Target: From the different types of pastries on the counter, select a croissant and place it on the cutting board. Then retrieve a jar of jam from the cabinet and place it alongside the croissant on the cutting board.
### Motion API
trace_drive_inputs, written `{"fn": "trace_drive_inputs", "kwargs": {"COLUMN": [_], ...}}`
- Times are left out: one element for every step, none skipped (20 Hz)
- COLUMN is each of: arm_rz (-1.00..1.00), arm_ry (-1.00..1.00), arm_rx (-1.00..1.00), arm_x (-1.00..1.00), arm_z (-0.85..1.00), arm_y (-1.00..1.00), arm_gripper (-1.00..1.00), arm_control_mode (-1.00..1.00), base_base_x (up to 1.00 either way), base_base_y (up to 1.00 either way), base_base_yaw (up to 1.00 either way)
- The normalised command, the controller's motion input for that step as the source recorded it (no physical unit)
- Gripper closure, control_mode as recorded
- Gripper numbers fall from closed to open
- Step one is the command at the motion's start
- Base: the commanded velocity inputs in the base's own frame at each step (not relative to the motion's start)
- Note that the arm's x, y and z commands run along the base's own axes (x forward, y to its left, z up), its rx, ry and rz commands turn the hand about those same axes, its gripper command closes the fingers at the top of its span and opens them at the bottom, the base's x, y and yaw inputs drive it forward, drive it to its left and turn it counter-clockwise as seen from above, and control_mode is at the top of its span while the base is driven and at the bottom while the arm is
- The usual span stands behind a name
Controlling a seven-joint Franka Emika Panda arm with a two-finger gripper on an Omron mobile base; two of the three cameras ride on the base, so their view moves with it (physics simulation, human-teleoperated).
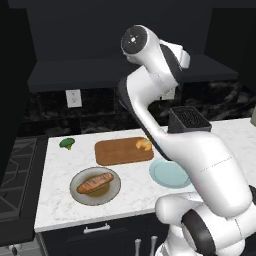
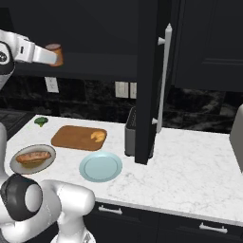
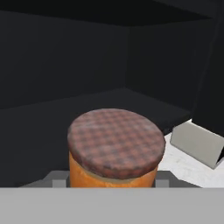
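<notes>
Gripper (image 2: 56,54) clamps jar of jam (image 3: 114,151) tightly.

So the croissant (image 1: 143,144) sits on the right end of the cutting board (image 1: 117,152), which lies on the counter (image 1: 60,192). Broccoli (image 1: 67,143) is just off the board's left. In front, a plate (image 1: 78,192) carries the baguette loaf (image 1: 95,183), and another plate (image 1: 167,175) sits to its right. The jar of jam (image 2: 55,54) is up by the cabinet (image 2: 95,28), well above the board.
</notes>
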Motion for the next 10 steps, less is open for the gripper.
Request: {"fn": "trace_drive_inputs", "kwargs": {"arm_rz": [0.10, 0.11, 0.11, 0.10, 0.09, 0.10, 0.09, 0.09, 0.06, 0.04], "arm_ry": [-0.08, -0.07, -0.06, -0.04, -0.01, 0.00, 0.00, 0.00, 0.00, 0.00], "arm_rx": [-0.02, -0.03, -0.01, 0.00, 0.00, 0.00, 0.00, 0.00, 0.00, -0.04], "arm_x": [-1.00, -0.96, -0.96, -0.96, -0.93, -0.89, -0.91, -0.82, -0.69, -0.39], "arm_z": [-0.41, -0.48, -0.44, -0.46, -0.39, -0.34, -0.31, -0.34, -0.41, -0.52], "arm_y": [0.17, 0.20, 0.18, 0.17, 0.15, 0.16, 0.14, 0.18, 0.16, 0.20], "arm_gripper": [1.00, 1.00, 1.00, 1.00, 1.00, 1.00, 1.00, 1.00, 1.00, 1.00], "arm_control_mode": [-1.00, -1.00, -1.00, -1.00, -1.00, -1.00, -1.00, -1.00, -1.00, -1.00], "base_base_x": [0.00, 0.00, 0.00, 0.00, 0.00, 0.00, 0.00, 0.00, 0.00, 0.00], "base_base_y": [0.00, 0.00, 0.00, 0.00, 0.00, 0.00, 0.00, 0.00, 0.00, 0.00], "base_base_yaw": [0.00, 0.00, 0.00, 0.00, 0.00, 0.00, 0.00, 0.00, 0.00, 0.00]}}
